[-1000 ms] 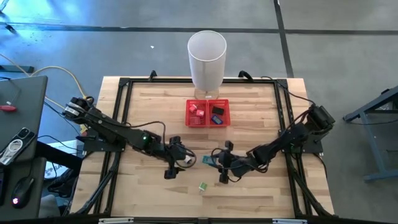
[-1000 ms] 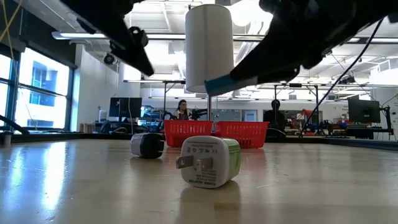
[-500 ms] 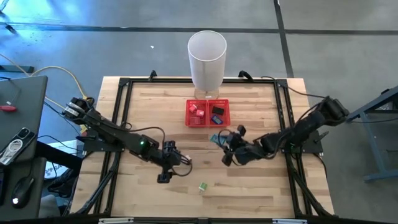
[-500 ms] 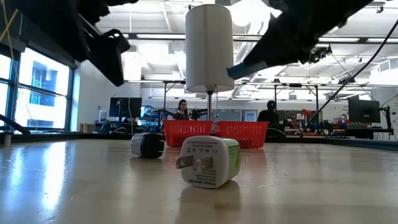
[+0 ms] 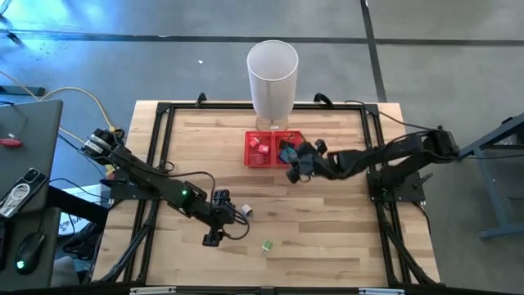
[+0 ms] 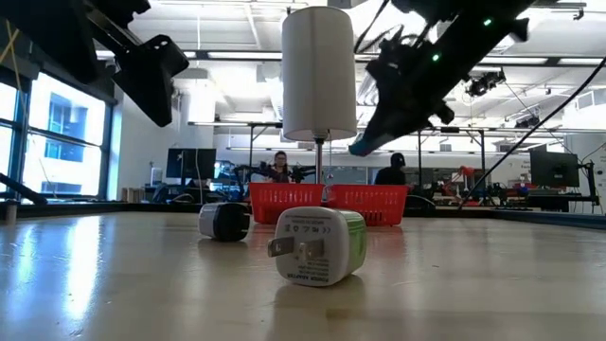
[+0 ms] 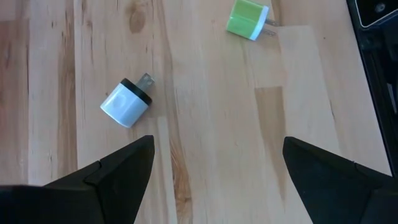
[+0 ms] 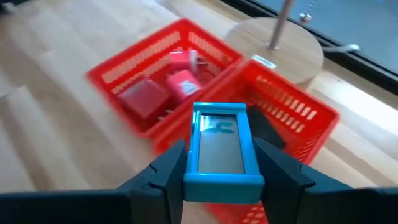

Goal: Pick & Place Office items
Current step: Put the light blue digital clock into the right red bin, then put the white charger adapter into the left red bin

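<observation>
My right gripper (image 8: 219, 171) is shut on a small blue block with a grey face (image 8: 219, 146) and holds it over the near rim of the red mesh tray (image 5: 273, 148); in the high view the gripper (image 5: 295, 164) is at the tray's right compartment. My left gripper (image 7: 214, 174) stands open above the table (image 5: 214, 226). A white-and-black plug block (image 7: 126, 104) and a green-and-white one (image 7: 247, 17) lie on the wood beyond its fingers, untouched. My right gripper pinches the blue block by its two long sides (image 8: 191, 155) between its two fingers (image 8: 166, 173). The fingers slant down toward the table's far edge and lie along the block. The block is lifted clear, its far end (image 6: 363, 145) pointing down at the tray.
The tray's left compartment holds red and pink pieces (image 8: 180, 74); a dark piece (image 5: 286, 152) lies in the right one. A tall white cylinder bin (image 5: 273, 78) stands on a round base just behind the tray. Black frame rails (image 5: 164, 131) border the table.
My right gripper has carried the blue block up and toward the far edge, from the table's middle to the tray, and has rolled and tipped less steeply. My left gripper has drifted a little toward the near left, staying open. The two plug blocks have not moved.
</observation>
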You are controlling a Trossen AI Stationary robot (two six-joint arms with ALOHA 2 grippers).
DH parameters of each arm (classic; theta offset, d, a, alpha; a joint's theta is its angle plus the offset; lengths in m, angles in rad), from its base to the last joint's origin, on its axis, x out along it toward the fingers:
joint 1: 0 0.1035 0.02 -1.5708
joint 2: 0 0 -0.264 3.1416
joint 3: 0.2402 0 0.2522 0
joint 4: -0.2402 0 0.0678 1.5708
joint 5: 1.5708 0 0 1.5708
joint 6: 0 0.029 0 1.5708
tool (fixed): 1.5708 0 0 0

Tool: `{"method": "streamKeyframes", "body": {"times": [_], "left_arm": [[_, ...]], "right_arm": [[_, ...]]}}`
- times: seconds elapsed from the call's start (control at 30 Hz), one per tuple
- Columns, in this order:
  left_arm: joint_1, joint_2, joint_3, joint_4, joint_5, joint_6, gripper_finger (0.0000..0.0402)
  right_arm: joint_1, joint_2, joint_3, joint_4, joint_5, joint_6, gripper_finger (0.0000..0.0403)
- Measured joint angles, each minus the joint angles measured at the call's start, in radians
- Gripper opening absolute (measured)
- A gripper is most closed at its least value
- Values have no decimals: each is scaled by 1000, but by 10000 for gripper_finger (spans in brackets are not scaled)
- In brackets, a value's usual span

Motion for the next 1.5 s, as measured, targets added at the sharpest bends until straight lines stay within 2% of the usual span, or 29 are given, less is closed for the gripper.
{"method": "streamKeyframes", "body": {"times": [0.23,0.37,0.77,0.87,1.1,1.5], "left_arm": [[4,0,0,0,0,0,346],[4,0,0,0,-2,0,346],[4,1,0,5,-5,0,346],[2,1,0,7,-5,0,346],[1,1,0,7,-4,0,346],[1,1,0,6,-1,0,346]], "right_arm": [[-159,16,0,5,-116,-6,145],[-198,53,-1,11,-135,-8,145],[-272,210,2,191,-189,-54,145],[-284,223,-1,203,-224,-53,155],[-288,224,0,206,-239,-50,221],[-245,187,0,298,-286,-148,222]]}}
